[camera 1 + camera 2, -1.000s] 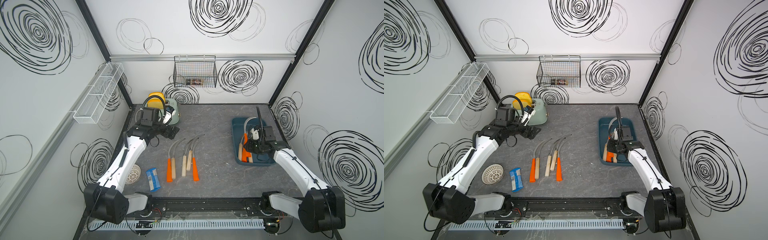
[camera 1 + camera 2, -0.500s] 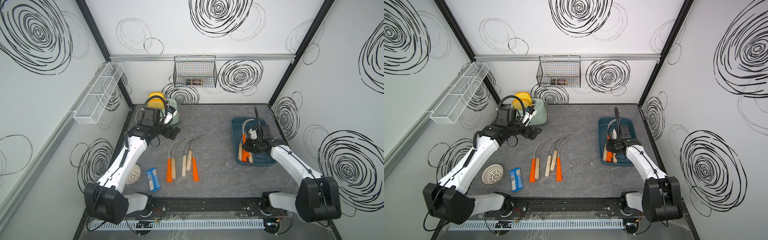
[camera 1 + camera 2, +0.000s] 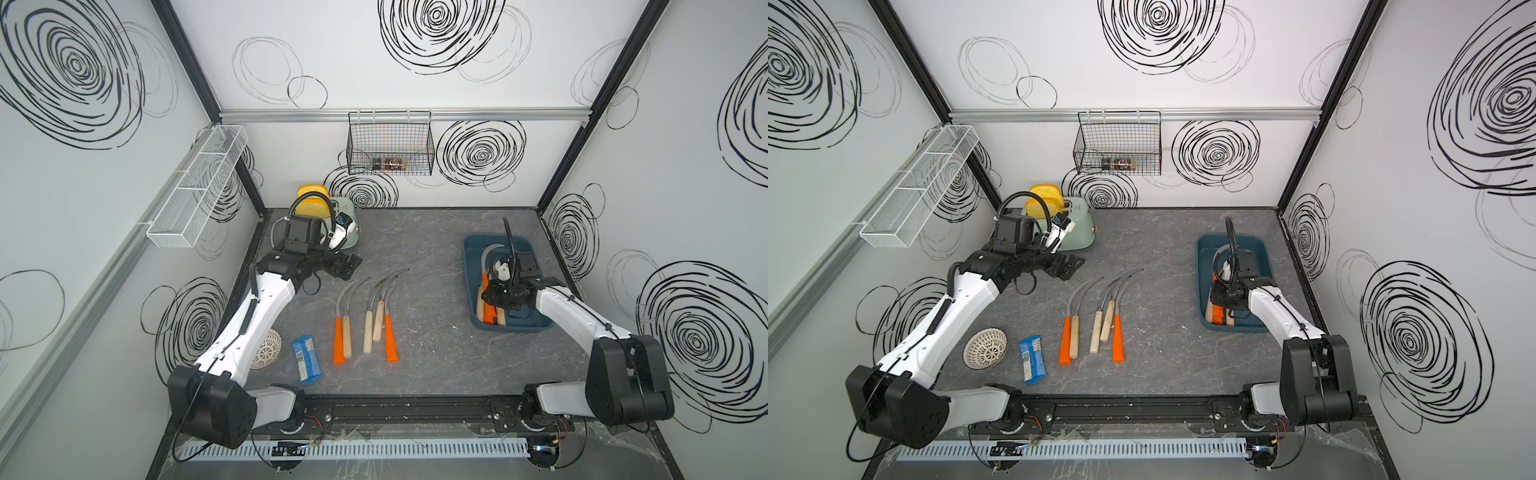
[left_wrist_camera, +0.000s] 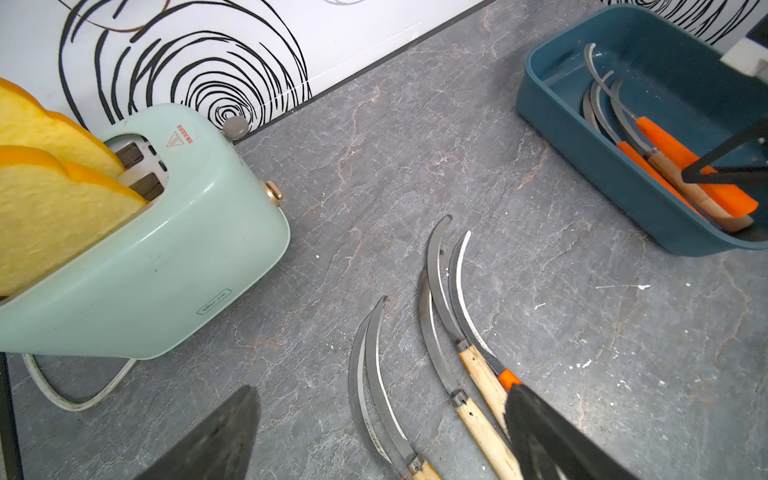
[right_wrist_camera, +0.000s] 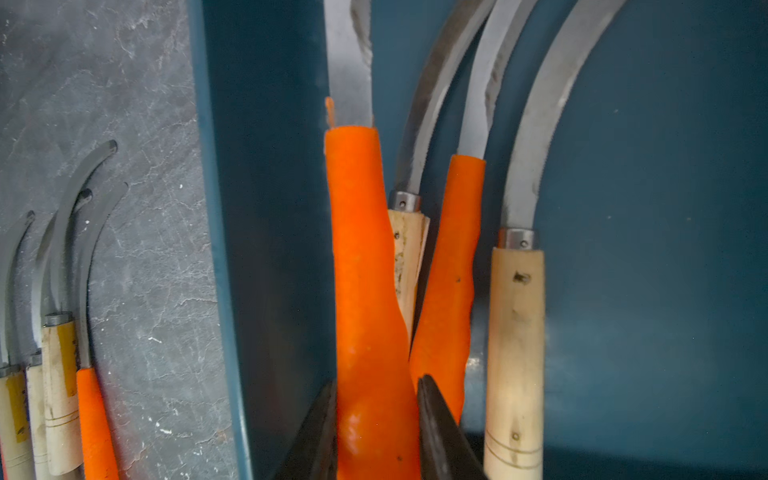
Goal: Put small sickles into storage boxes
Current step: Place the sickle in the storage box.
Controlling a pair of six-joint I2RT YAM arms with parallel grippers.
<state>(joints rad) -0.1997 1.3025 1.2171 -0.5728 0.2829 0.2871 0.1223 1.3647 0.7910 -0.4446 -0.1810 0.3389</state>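
Observation:
Several small sickles (image 3: 365, 316) (image 3: 1096, 320) lie side by side mid-table, blades pointing to the back wall. The teal storage box (image 3: 471, 249) (image 3: 1258, 249) at the right holds several more. My right gripper (image 5: 376, 386) (image 3: 492, 297) is down in the box, shut on the orange handle of a sickle (image 5: 365, 249) beside the box's wall (image 5: 266, 208). A wood-handled sickle (image 5: 515, 332) lies beside it. My left gripper (image 4: 380, 392) (image 3: 347, 266) hangs open and empty above the table, just behind the loose sickles' blade tips (image 4: 440, 257).
A mint toaster (image 3: 347, 220) (image 4: 166, 249) with bread slices stands at the back left, next to my left gripper. A white strainer (image 3: 268, 353) and a blue packet (image 3: 305, 359) lie front left. A black wire basket (image 3: 390, 143) and a white mesh rack (image 3: 199, 183) hang on the walls.
The right arm's elbow has swung inward and upward while its gripper stays in the box, shut on the orange sickle. The left arm has barely moved.

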